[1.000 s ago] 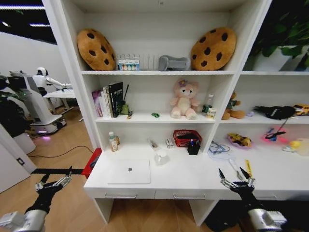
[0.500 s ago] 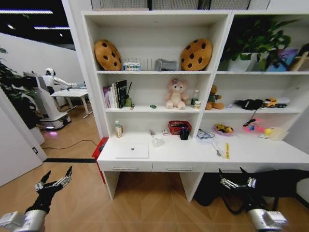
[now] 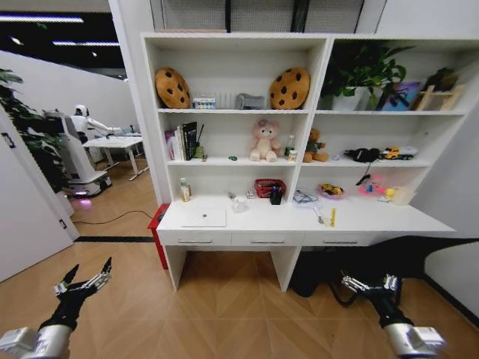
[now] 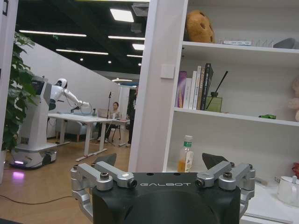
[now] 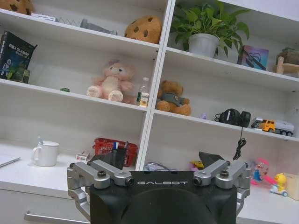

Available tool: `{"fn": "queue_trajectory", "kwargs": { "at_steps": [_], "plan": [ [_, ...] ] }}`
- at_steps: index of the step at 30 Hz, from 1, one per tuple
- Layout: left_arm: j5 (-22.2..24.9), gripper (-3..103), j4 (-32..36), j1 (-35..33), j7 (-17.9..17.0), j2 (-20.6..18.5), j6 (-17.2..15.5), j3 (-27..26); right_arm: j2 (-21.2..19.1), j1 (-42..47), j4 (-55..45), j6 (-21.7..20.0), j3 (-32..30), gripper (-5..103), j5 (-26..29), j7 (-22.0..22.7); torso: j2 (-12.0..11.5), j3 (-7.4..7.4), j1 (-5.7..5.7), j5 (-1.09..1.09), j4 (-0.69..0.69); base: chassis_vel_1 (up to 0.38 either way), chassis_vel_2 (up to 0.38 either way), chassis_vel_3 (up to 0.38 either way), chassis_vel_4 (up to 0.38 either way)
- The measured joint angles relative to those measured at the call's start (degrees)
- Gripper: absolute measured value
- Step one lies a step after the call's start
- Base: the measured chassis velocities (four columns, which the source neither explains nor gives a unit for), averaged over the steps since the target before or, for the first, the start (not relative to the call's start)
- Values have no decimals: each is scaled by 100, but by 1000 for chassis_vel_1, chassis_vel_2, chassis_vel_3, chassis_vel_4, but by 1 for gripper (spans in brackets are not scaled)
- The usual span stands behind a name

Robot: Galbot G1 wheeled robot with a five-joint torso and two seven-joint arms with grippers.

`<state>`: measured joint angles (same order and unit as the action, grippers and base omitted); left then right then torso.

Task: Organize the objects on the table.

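You stand well back from the table [image 3: 389,221], so both arms hang low over the wooden floor [image 3: 224,314], likely carried clear for driving. The silver laptop [image 3: 203,218] lies closed on the table's left part, with the markers [image 3: 275,196] in a dark cup by the red basket [image 3: 266,187] (too small to tell colours). Your left claw [image 3: 84,280] is spread wide and holds nothing; your right claw [image 3: 368,284] is likewise released, touching nothing.
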<state>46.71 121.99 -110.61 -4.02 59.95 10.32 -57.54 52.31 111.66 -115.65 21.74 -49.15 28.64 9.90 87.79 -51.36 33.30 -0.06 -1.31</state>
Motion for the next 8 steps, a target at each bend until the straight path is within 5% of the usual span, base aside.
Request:
{"fn": "queue_trajectory", "kwargs": {
  "at_steps": [8],
  "plan": [
    [0, 100, 0, -1, 0, 0, 0, 0, -1, -1, 0, 0, 0, 100, 0, 0, 2, 2, -5, 7, 1, -3, 20, 25, -5]
  ]
}}
